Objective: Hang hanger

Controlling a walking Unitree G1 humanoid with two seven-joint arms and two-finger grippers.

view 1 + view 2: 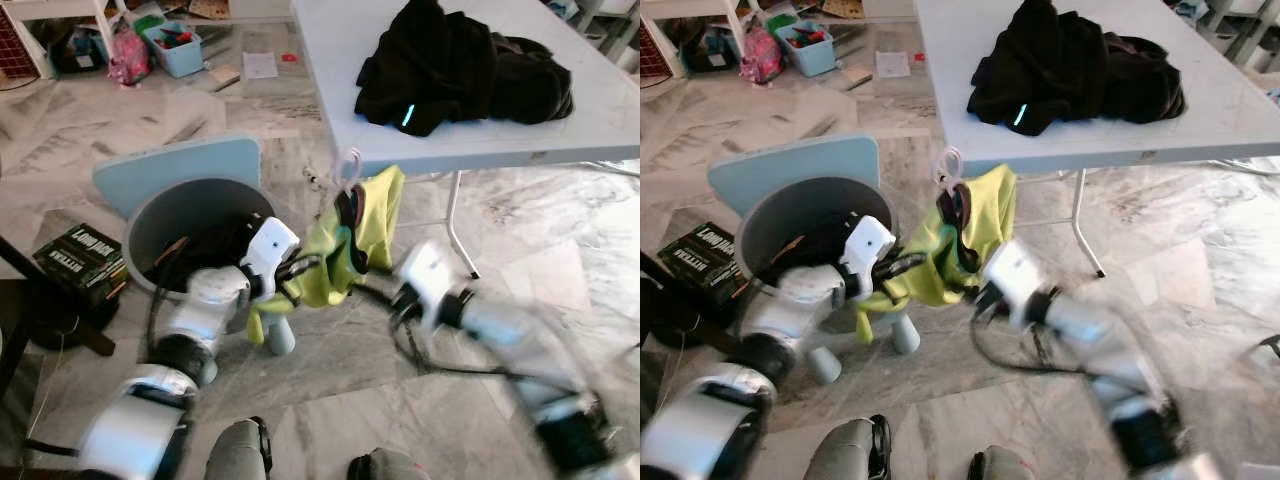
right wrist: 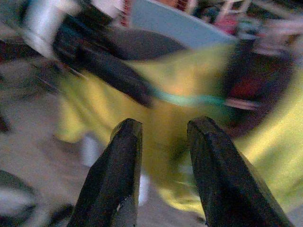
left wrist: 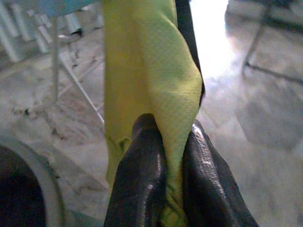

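Observation:
A yellow-green garment (image 1: 368,215) hangs on a hanger whose white hook (image 1: 349,163) sticks up just below the table's front edge. My left gripper (image 1: 303,268) is shut on a fold of the garment's lower left side; in the left wrist view its fingers (image 3: 142,179) pinch the yellow fabric (image 3: 151,71). My right gripper (image 1: 387,280), blurred by motion, is at the garment's lower right side. In the right wrist view its fingers (image 2: 118,161) stand apart with nothing between them, and the yellow garment (image 2: 189,85) lies just beyond.
A grey table (image 1: 560,135) with a heap of black clothes (image 1: 460,65) stands behind the garment. A round grey tub seat (image 1: 150,225) with a blue back holds dark clothes at my left. A black box (image 1: 80,260) lies beside it. A cable (image 1: 440,365) runs over the marble floor.

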